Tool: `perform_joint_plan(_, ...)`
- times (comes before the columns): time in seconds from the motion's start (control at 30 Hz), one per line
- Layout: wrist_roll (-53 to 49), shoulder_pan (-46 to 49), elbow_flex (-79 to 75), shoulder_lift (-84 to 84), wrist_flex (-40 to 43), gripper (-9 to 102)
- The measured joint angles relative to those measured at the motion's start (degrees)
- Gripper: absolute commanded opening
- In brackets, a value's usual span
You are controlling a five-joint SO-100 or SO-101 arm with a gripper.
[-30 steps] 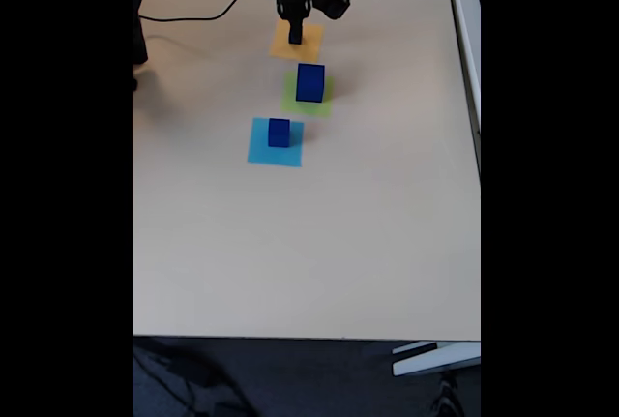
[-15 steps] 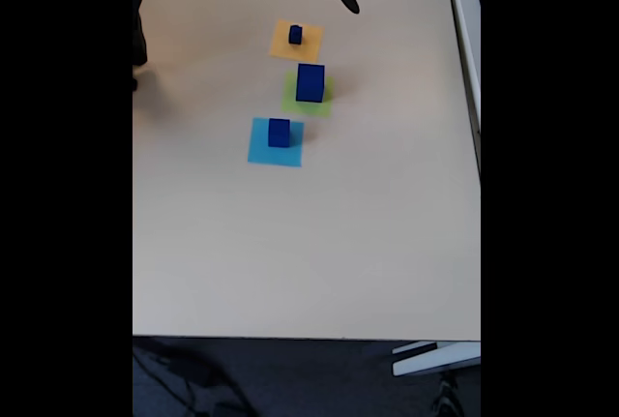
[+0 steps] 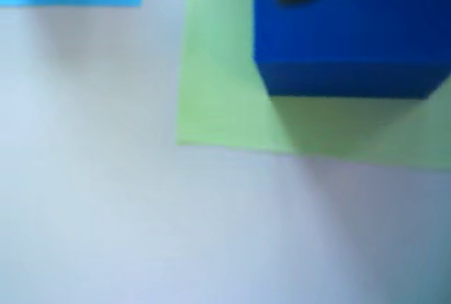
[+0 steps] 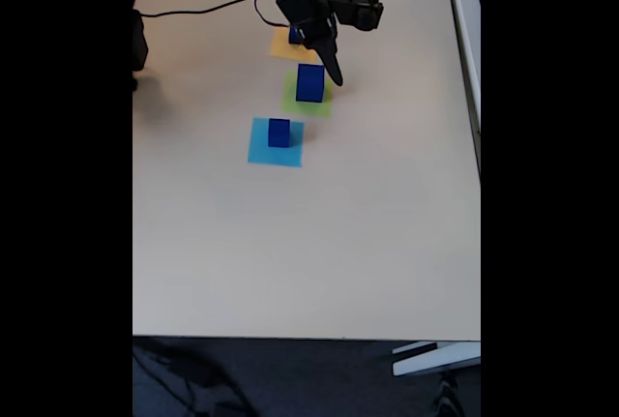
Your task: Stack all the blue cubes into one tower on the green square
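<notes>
We see the claw point(image 4: 334, 74) hanging over the counter point(image 4: 309, 243), its dark tip just right of the large cube point(image 4: 309, 82) on the green square point(image 4: 302, 104); whether its fingers are apart or together we cannot tell. A medium cube point(image 4: 280, 132) sits on the light blue square point(image 4: 261, 151), nearer the camera. A small cube point(image 4: 295, 36) on the orange square point(image 4: 282, 47) is partly hidden by the arm. In the blurred wrist view, the large cube point(image 3: 352, 36) covers the upper right of the green square point(image 3: 218, 92).
</notes>
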Motion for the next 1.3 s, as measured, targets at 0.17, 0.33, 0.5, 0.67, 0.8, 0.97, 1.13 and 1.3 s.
perform_joint_plan(0.17, -2.1, 2.6, 6.2, 1.1, 0.4, 35)
perform_joint_plan(0.33, -5.2, 5.2, 7.9, 1.1, 0.4, 34)
perform_joint_plan(0.5, -8.4, 7.1, 9.8, 1.1, 0.3, 33)
perform_joint_plan(0.67, -10.3, 7.7, 14.8, 1.1, -3.6, 32)
perform_joint_plan(0.8, -10.3, 7.8, 19.1, 1.1, -7.1, 32)
perform_joint_plan(0.97, -10.3, 7.9, 23.4, 1.1, -10.1, 31)
perform_joint_plan(1.13, -10.9, 9.4, 26.1, 1.1, -10.4, 30)
perform_joint_plan(1.3, -12.0, 11.2, 27.3, 1.1, -10.6, 29)
